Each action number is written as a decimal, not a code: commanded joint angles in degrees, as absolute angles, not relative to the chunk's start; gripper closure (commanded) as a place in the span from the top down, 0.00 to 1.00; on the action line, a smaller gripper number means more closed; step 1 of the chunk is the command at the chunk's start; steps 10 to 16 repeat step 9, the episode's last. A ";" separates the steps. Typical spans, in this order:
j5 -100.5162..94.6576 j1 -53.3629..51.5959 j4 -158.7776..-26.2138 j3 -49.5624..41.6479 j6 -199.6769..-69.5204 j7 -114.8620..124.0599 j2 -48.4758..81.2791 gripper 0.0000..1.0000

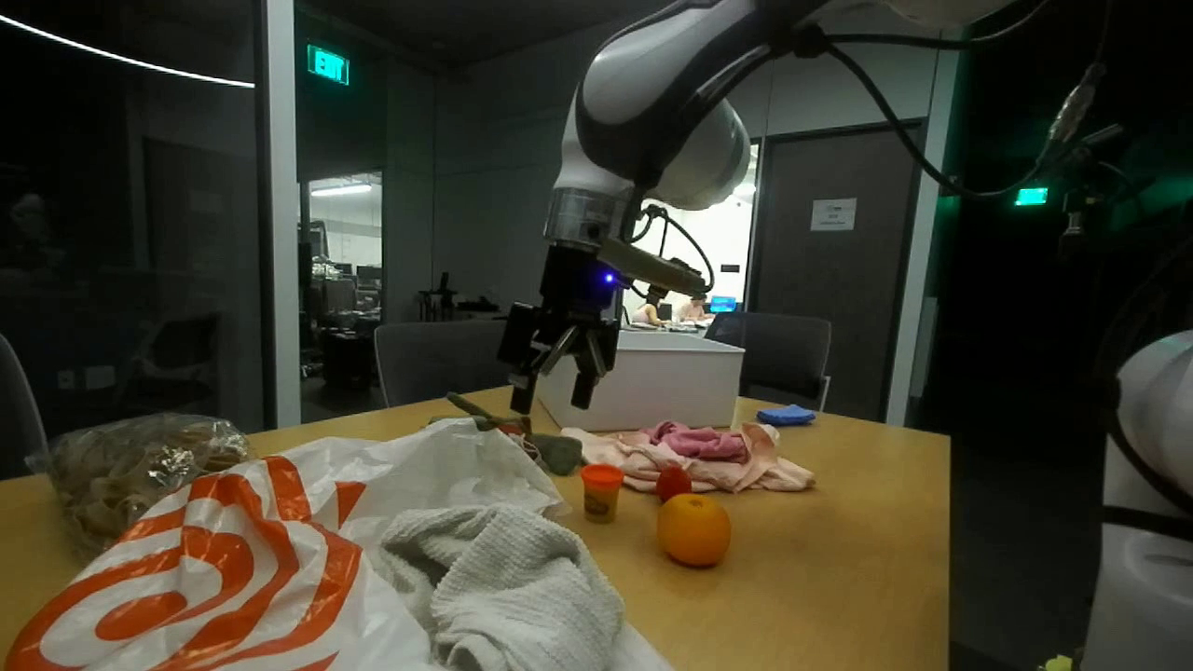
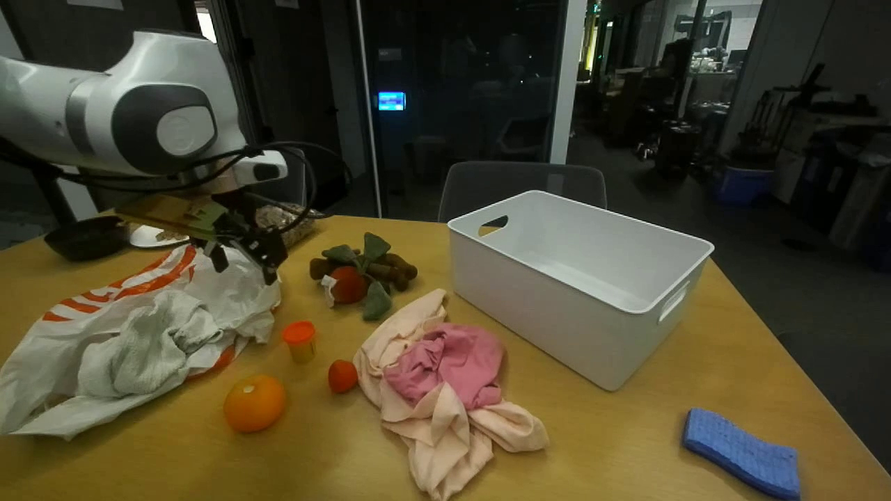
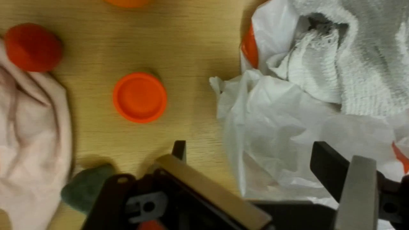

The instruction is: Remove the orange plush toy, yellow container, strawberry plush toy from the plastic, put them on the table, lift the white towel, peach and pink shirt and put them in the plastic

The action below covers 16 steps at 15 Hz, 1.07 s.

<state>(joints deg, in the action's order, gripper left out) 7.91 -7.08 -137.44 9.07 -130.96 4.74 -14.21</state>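
White towel (image 1: 517, 587), bottom centre in an exterior view, could drag the plastic bag (image 1: 308, 531) beneath if pulled. In an exterior view, lower left, bumping could roll the orange (image 2: 255, 404). Wrist view: the empty gripper (image 3: 250, 152), jaws apart, could close on the bag.

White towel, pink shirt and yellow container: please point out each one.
White towel (image 1: 527, 587), in an exterior view: on the middle of its bunched folds.
Pink shirt (image 2: 456, 358), in an exterior view: near the middle of its crumpled fabric.
Yellow container (image 3: 140, 97), in the wrist view: center of its orange lid.
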 commanded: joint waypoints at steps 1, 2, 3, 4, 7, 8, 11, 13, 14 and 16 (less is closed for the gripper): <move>0.58 -5.53 -139.68 10.52 -129.38 13.56 -18.65 1.00; -1.80 -5.13 -139.79 11.15 -128.12 16.65 -19.37 1.00; -3.87 -4.77 -139.84 11.71 -126.65 19.61 -19.94 1.00; -0.72 -6.04 -138.69 9.91 -128.64 14.58 -16.72 1.00; -2.70 -5.65 -139.23 10.88 -127.13 18.01 -18.31 1.00; -2.78 -5.62 -139.34 10.93 -127.10 18.24 -18.48 1.00; -2.79 -5.58 -139.40 10.92 -127.10 18.32 -18.51 1.00; -2.79 -5.58 -139.40 10.92 -127.10 18.32 -18.51 1.00; -2.79 -5.58 -139.40 10.92 -127.10 18.32 -18.51 1.00; -2.79 -5.58 -139.40 10.92 -127.10 18.32 -18.51 1.00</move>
